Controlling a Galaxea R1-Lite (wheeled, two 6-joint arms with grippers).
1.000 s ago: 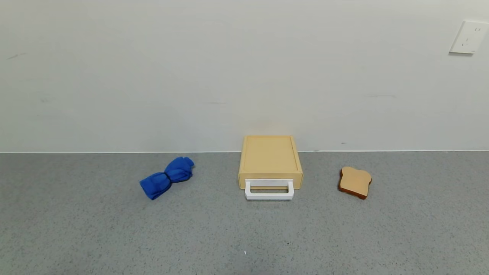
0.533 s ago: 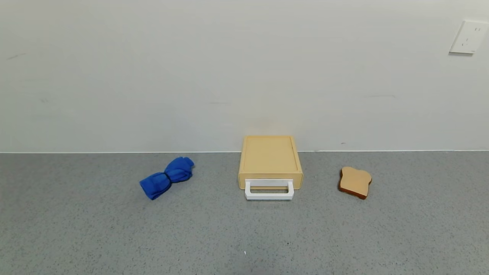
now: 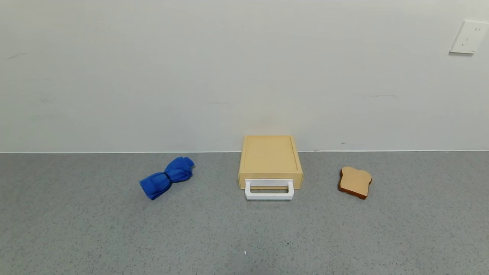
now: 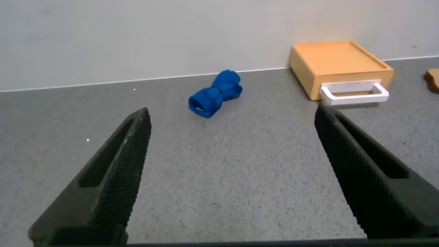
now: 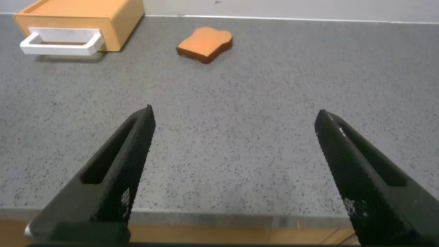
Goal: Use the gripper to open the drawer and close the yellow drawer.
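Observation:
The pale-yellow drawer box (image 3: pixel 270 158) stands against the back wall at the middle of the grey counter, its drawer pushed in and its white loop handle (image 3: pixel 269 190) facing me. It also shows in the left wrist view (image 4: pixel 339 66) and the right wrist view (image 5: pixel 82 17). Neither arm shows in the head view. My left gripper (image 4: pixel 233 120) is open and empty, high over the counter's near left, far from the drawer. My right gripper (image 5: pixel 236 120) is open and empty over the counter's front edge at the near right.
A rolled blue cloth (image 3: pixel 167 177) lies left of the drawer box. A tan toast slice (image 3: pixel 355 182) lies to its right. A white wall socket (image 3: pixel 468 37) is at the upper right. The counter's wooden front edge (image 5: pixel 226 233) shows under the right gripper.

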